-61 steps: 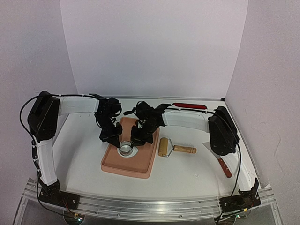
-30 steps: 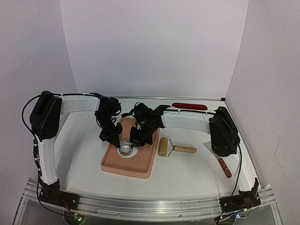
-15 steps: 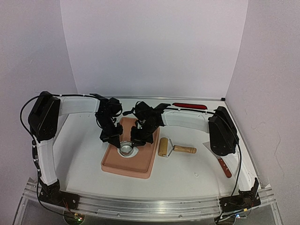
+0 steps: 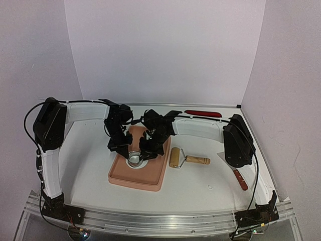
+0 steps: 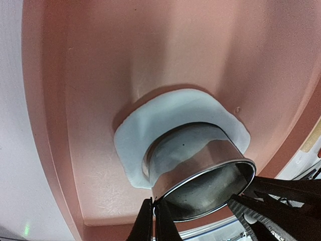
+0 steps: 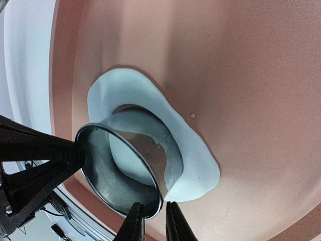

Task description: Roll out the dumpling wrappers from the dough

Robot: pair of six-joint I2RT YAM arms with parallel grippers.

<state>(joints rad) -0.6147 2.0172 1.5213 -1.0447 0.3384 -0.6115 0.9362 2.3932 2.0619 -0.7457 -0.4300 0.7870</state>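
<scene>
A thin, irregular white dough sheet (image 5: pixel 135 143) lies on the pink tray (image 4: pixel 150 178); it also shows in the right wrist view (image 6: pixel 193 155). A small metal ring (image 5: pixel 200 168) stands pressed into the dough (image 4: pixel 134 159); the same ring shows in the right wrist view (image 6: pixel 150 160). Dough shows inside the ring (image 6: pixel 128 155). No separate round wrapper is in view. My left gripper (image 5: pixel 153 221) is shut on the ring's near rim. My right gripper (image 6: pixel 154 223) straddles the opposite rim, its jaws a little apart.
A wooden rolling pin (image 4: pixel 183 158) lies just right of the tray. A red-handled scraper (image 4: pixel 235 173) lies by the right arm. A red object (image 4: pixel 202 114) lies along the back wall. White table (image 4: pixel 85 165) lies to the left of the tray.
Both grippers have shifted slightly back and forth at the ring. The ring and the dough stay in the same spot on the tray.
</scene>
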